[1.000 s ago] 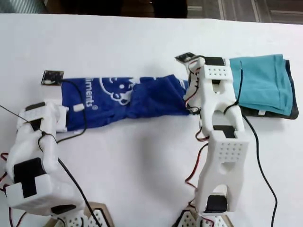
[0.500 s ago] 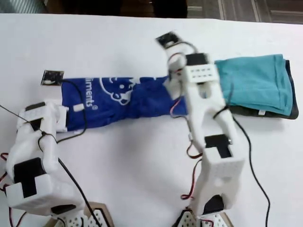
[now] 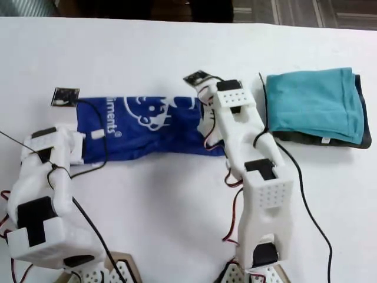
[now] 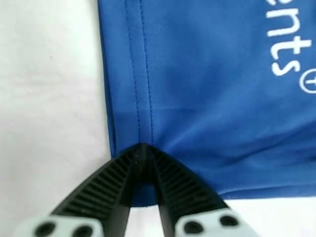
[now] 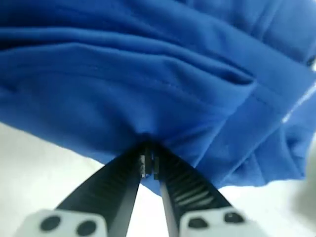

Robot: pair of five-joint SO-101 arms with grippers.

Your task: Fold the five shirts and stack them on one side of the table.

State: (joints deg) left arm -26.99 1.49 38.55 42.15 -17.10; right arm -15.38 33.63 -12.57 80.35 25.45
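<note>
My right hand (image 5: 148, 160) is clenched on a pinch of the blue shirt (image 3: 138, 130) at its end nearer the folded teal shirt (image 3: 312, 100), my left hand (image 4: 143, 154) clamping the far hem on the worktop (image 3: 177, 53), which I judge anchors the cloth for doubling over.

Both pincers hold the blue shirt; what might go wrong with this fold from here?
1. The right pincer pinches bunched, wrinkled fabric of the blue printed shirt, so the fold may land creased or uneven.
2. The left pincer grips the shirt just at its hem; a pull from the other end might slip it free.
3. The right arm's black cable hangs close to the folded teal shirt and might snag it.
</note>
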